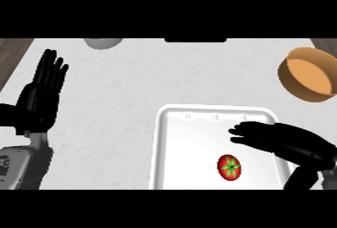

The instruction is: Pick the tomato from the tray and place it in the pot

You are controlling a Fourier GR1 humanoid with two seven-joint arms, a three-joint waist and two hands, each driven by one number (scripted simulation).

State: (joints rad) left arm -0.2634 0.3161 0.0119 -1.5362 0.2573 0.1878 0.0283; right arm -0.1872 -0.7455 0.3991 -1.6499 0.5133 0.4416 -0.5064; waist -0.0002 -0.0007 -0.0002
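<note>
— Red round tomato with its green star-shaped stem: where does it lie?

— On the white rectangular tray, toward five o'clock of the tray's floor, untouched.

— And the right robot hand?

— Over the tray's three o'clock side, fingers spread and relaxed, holding nothing; it is just up and right of the tomato, apart from it.

— The left robot hand?

— At nine o'clock on the pale marbled table, resting, fingers straight up.

— The pot?

— An orange-brown round pot sits at two o'clock, well apart from the tray. A grey rounded thing shows at eleven o'clock, cut off by the edge.
</note>
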